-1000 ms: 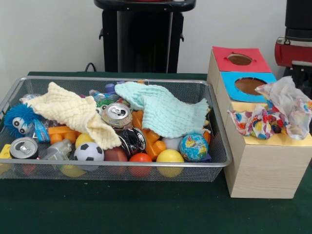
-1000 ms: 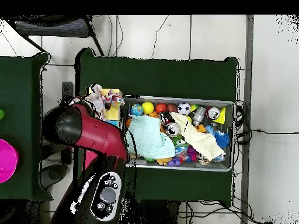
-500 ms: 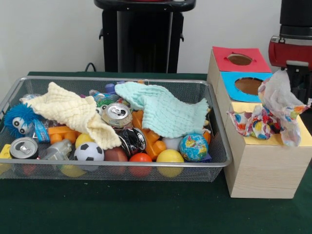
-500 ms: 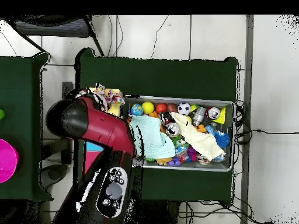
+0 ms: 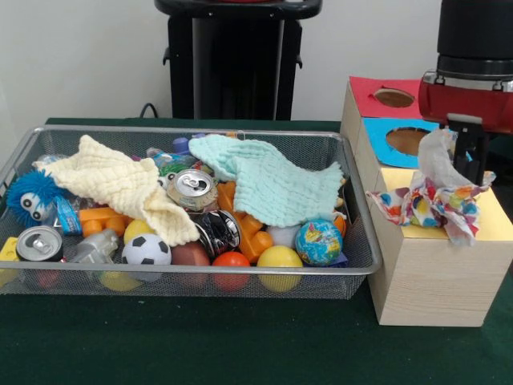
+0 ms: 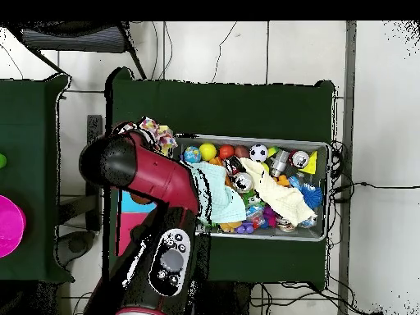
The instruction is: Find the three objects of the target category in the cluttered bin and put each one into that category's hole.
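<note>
Tool (image 5: pixel 469 148) pinching patterned cloth (image 5: pixel 433 196) over box (image 5: pixel 425 273)

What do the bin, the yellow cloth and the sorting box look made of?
Bin: metal wire mesh, silvery; the contents show through its walls. Yellow cloth: soft woven fabric, likely cotton, with a crinkled waffle texture and limp folds. Sorting box: pale wood or wood-look board with visible grain; the coloured tops look matte, perhaps paper or felt.
</note>
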Tool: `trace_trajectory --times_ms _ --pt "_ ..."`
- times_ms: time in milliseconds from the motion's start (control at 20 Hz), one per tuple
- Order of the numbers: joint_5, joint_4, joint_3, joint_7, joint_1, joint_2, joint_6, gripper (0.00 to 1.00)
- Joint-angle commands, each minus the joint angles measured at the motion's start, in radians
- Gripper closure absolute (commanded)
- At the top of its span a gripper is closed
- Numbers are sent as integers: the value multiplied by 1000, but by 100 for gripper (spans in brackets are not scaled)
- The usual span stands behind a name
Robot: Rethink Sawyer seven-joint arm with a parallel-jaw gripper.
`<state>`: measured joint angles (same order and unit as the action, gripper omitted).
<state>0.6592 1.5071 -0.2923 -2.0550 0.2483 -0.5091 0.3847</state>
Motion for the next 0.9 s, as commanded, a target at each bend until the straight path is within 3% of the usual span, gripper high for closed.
trace_trajectory --times_ms 50,900 --pt "-62 -15 49 -141 -26 79 110 100" --pt "-76 -39 39 -150 -18 161 199 100"
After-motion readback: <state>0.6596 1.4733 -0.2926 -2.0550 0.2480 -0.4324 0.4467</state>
